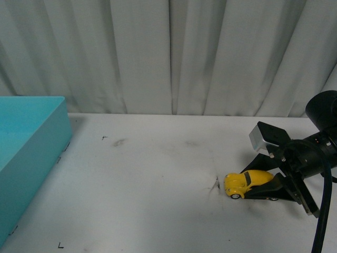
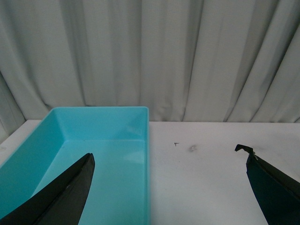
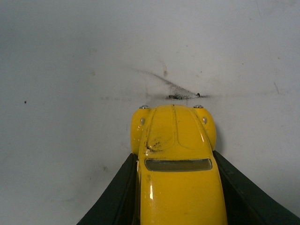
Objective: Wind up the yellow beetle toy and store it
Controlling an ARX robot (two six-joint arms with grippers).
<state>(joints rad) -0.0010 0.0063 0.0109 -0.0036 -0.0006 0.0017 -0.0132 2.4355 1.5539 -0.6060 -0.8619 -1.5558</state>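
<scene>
Down at about 4 o'clock on the table (image 1: 147, 179), the yellow beetle toy (image 1: 246, 183) sits on its wheels, nose toward 9 o'clock, clamped on both flanks by the right end effector (image 1: 258, 185). The left end effector (image 2: 164, 152) gapes wide, empty, by the turquoise bin (image 2: 146, 164).

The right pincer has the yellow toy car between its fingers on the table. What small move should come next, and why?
Probably drag the yellow toy car backward, keeping its wheels pressed on the table, to wind it. The right pincer clamps both its sides, the wheels look down, and the blue bin is far to the left.
</scene>
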